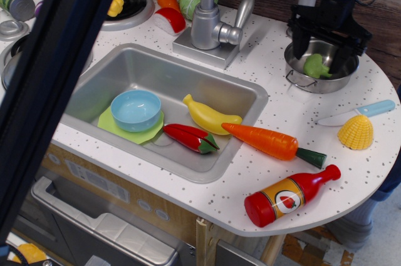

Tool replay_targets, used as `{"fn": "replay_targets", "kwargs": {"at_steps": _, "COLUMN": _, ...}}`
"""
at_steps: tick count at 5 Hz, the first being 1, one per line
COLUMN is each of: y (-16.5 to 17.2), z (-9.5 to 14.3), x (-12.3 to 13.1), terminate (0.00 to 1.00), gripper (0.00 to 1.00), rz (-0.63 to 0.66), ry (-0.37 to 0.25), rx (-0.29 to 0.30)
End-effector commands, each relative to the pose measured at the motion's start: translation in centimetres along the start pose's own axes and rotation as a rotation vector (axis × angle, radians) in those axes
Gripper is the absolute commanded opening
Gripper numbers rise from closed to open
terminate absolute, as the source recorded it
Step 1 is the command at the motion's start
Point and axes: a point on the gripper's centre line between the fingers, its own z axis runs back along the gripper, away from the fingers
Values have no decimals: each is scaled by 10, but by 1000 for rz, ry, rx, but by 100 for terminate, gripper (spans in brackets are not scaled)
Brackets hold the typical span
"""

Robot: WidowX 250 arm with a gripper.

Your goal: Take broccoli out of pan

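Observation:
The light-green broccoli (315, 66) lies inside the small shiny steel pan (304, 81) on the white counter at the right, behind the sink. My black gripper (321, 54) is lowered into the pan, open, with one finger on each side of the broccoli. The fingertips are down at the broccoli's level. I cannot tell whether they touch it.
A faucet (208, 15) stands left of the pan. A sink (119, 72) holds a blue bowl (135, 109), banana (208, 116) and red pepper (190, 138). A carrot (269, 141), ketchup bottle (290, 196), corn (356, 133) and knife (357, 113) lie on the counter. A dark bar (56, 78) blocks the left.

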Motion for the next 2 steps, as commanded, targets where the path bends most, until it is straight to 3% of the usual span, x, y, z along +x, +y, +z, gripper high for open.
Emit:
{"fn": "replay_targets", "kwargs": {"at_steps": 1, "y": -1, "z": 28, "x": 16, "terminate": 0, "gripper": 100, "rz": -38, "ry": -89, "rx": -26}}
{"fn": "replay_targets", "kwargs": {"at_steps": 2, "y": 1, "z": 22, "x": 17, "terminate": 0, "gripper": 100, "rz": -42, "ry": -88, "rx": -37}}
